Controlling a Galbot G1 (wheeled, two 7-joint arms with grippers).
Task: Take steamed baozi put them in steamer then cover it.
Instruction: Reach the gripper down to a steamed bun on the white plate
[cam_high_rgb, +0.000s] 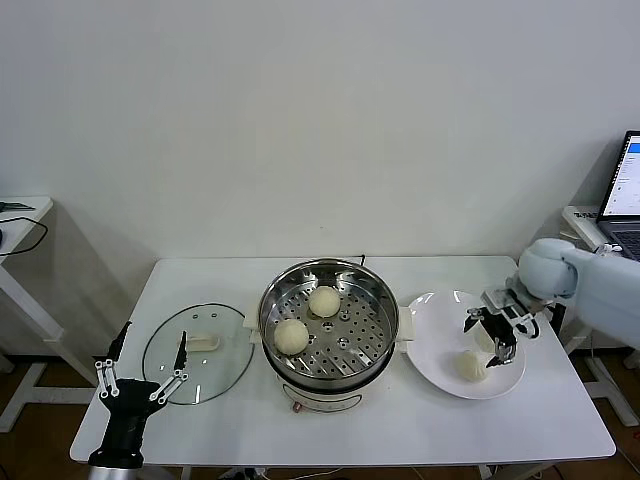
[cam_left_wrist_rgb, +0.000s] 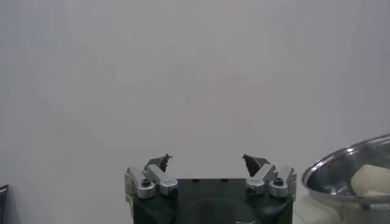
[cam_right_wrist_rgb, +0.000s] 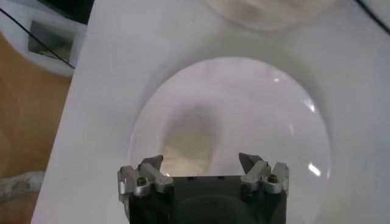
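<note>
The steamer (cam_high_rgb: 375, 290) stands mid-table with two baozi on its perforated tray, one at the back (cam_high_rgb: 323, 300) and one at the front left (cam_high_rgb: 291, 336). A third baozi (cam_high_rgb: 470, 366) lies on the white plate (cam_high_rgb: 435, 345) to the steamer's right; it also shows in the right wrist view (cam_right_wrist_rgb: 189, 143). My right gripper (cam_high_rgb: 489, 336) hovers open over the plate, just behind that bun, holding nothing (cam_right_wrist_rgb: 202, 161). My left gripper (cam_high_rgb: 140, 375) is open and empty at the table's front left (cam_left_wrist_rgb: 207, 161). The fourth baozi is partly visible on the plate, beneath my right gripper.
The glass lid (cam_high_rgb: 225, 370) with a cream handle (cam_high_rgb: 204, 342) lies flat on the table left of the steamer, beside my left gripper. A laptop (cam_high_rgb: 625, 195) sits on a side table at far right. The steamer's rim (cam_left_wrist_rgb: 347, 164) shows in the left wrist view.
</note>
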